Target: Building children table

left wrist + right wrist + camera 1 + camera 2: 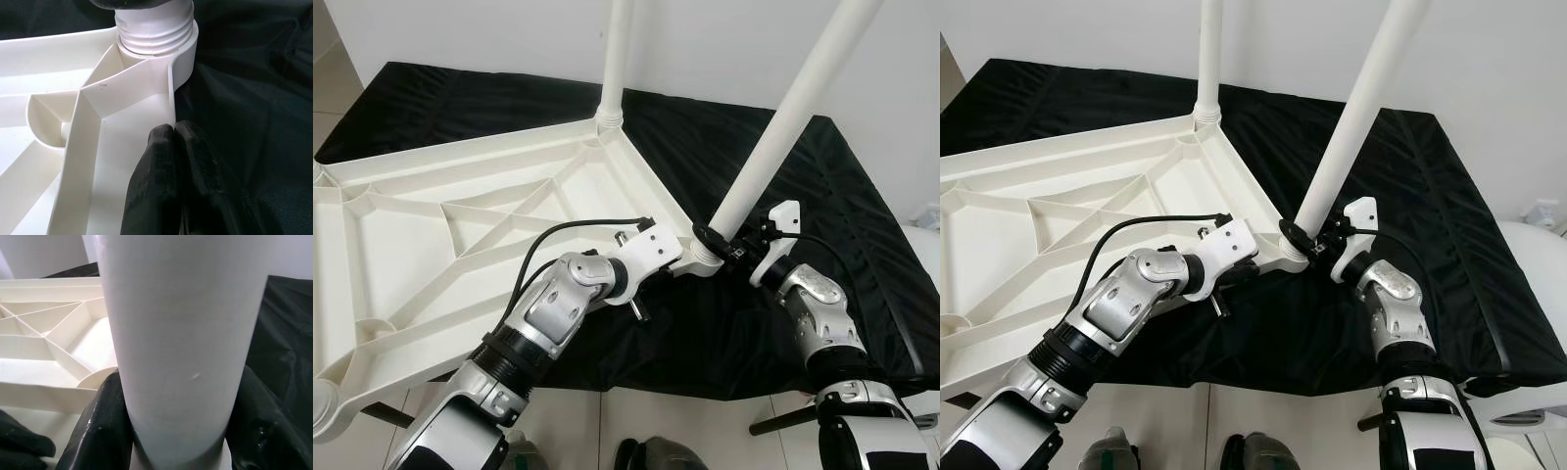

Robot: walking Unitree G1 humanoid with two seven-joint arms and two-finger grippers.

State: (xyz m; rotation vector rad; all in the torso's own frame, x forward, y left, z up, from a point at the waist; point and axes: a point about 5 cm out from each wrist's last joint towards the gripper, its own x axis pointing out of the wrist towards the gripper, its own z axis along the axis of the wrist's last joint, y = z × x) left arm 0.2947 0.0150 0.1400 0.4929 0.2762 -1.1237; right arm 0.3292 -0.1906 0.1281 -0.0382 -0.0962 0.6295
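A black cloth (862, 206) covers the surface across the upper and right parts of the frame, creased and slightly glossy (the folds catch the light along its right edge). Behind it a white wall (724, 49) fills the top. Pale floor tiles (675, 421) run along the bottom, with more tile at the far upper left (331, 78). A white rounded object (1528, 240) sits at the right edge, just beside the cloth. Two dark rounded shapes (656, 455) lie at the bottom centre.
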